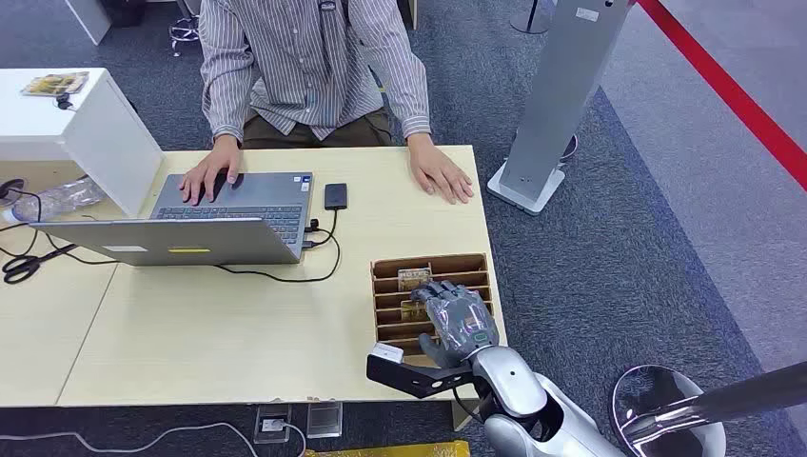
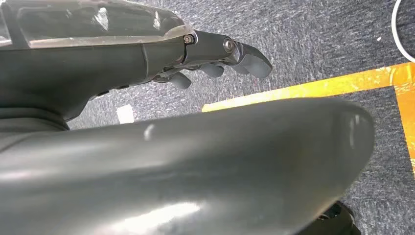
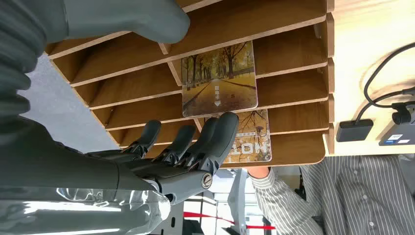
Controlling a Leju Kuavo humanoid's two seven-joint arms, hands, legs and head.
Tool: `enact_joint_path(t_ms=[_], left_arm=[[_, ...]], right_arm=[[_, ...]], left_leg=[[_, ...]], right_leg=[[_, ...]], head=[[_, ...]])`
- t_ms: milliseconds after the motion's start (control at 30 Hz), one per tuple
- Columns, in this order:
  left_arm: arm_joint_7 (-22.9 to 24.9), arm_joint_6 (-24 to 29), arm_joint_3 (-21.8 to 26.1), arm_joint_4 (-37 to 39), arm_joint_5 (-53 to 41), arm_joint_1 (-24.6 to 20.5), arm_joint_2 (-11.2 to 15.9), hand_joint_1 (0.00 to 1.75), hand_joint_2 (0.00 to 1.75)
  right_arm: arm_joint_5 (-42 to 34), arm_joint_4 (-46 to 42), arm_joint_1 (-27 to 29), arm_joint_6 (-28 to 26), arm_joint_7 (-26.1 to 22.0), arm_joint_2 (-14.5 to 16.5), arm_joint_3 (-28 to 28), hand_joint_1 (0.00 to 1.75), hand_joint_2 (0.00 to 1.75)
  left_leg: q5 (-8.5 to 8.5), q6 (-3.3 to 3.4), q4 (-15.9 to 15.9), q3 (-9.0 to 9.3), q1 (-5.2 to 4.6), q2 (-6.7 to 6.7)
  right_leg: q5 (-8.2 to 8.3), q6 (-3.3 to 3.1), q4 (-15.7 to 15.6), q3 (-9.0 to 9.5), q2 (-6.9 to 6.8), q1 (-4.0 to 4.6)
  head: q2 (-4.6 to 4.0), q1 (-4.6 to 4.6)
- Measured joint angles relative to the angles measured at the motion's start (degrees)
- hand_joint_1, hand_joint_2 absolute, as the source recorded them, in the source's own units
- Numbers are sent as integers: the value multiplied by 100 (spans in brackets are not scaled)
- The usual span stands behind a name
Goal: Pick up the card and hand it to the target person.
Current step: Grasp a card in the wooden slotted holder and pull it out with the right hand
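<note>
Card (image 3: 219, 79) in rack slot, between right hand (image 3: 186, 142) fingers and thumb

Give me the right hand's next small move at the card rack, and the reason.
Probably close the thumb and fingers on the nearer card. The right hand hovers over the wooden rack, fingers apart beside that card, holding nothing; the person's hand rests on the table.
</note>
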Motion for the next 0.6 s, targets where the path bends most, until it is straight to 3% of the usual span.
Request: enact_joint_path(t_ms=[300, 600], left_arm=[[-1, -2, 2, 0, 3, 0, 0, 0, 0], [-20, -7, 2, 0, 5, 1, 0, 0, 0]], right_arm=[[-12, 0, -2, -7, 0, 0, -2, 79, 175], [-14, 0, -7, -15, 0, 0, -2, 111, 175]], left_leg=[[0, 0, 0, 0, 0, 0], [0, 0, 0, 0, 0, 0]], right_leg=[[0, 0, 0, 0, 0, 0], [0, 0, 0, 0, 0, 0]], head=[[-1, -2], [-1, 1]])
